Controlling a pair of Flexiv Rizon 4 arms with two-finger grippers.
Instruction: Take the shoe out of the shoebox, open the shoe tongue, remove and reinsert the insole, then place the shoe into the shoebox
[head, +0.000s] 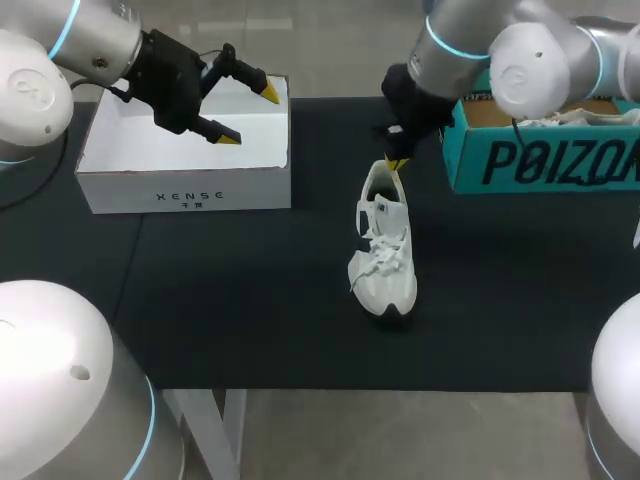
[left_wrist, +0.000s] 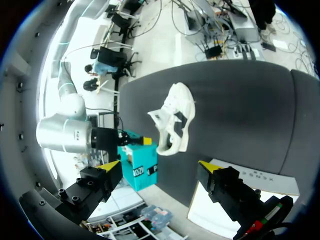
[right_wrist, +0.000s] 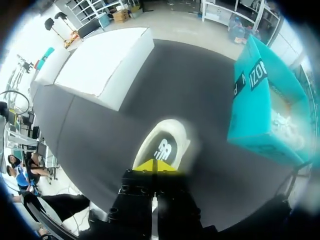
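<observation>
A white laced shoe (head: 383, 245) stands on its sole on the black mat, heel toward the far side. My right gripper (head: 396, 162) is at the heel rim with its yellow tips pressed together. In the right wrist view the gripper (right_wrist: 156, 165) is shut just above the shoe's opening, where the dark insole (right_wrist: 165, 146) with a white logo shows. I cannot see anything pinched between the tips. The teal shoebox (head: 545, 150) stands open at the far right with white paper inside. My left gripper (head: 250, 115) hangs open over the white box (head: 185, 185), holding nothing.
The white box sits at the far left and its front wall faces me. From the left wrist view the shoe (left_wrist: 175, 120) and the teal shoebox (left_wrist: 140, 167) lie ahead of the open left gripper (left_wrist: 158, 165). Bare black mat (head: 250, 300) lies in front.
</observation>
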